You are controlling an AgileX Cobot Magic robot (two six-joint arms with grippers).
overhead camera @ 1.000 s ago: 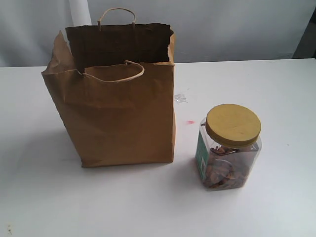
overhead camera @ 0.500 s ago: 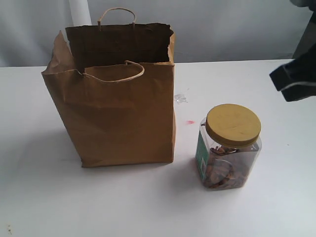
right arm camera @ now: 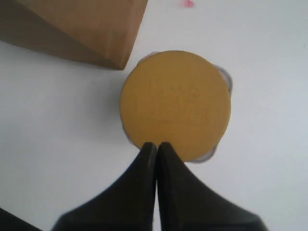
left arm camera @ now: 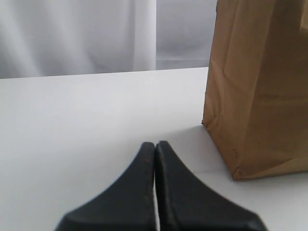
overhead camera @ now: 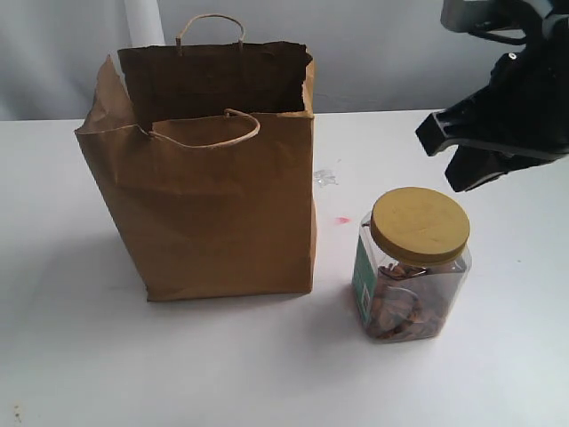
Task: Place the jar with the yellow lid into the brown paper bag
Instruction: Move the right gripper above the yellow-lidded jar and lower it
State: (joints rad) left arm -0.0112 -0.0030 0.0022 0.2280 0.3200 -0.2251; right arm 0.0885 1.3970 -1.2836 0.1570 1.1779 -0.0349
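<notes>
The yellow-lidded jar (overhead camera: 413, 276) stands upright on the white table, to the right of the brown paper bag (overhead camera: 209, 191), which stands open-topped. The right arm (overhead camera: 511, 111) hangs above and behind the jar at the upper right. In the right wrist view the right gripper (right arm camera: 156, 144) is shut and empty, its tips over the edge of the mustard lid (right arm camera: 175, 103), with a corner of the bag (right arm camera: 82, 24) beyond. The left gripper (left arm camera: 155, 143) is shut and empty, low over the table beside one side of the bag (left arm camera: 260, 86). It is out of the exterior view.
A small clear scrap (overhead camera: 324, 178) and a red mark (overhead camera: 342, 220) lie on the table (overhead camera: 267, 356) between bag and jar. A grey curtain hangs behind the table.
The right arm has come in from the right edge and moved left over the jar. Jar and bag have not moved.
</notes>
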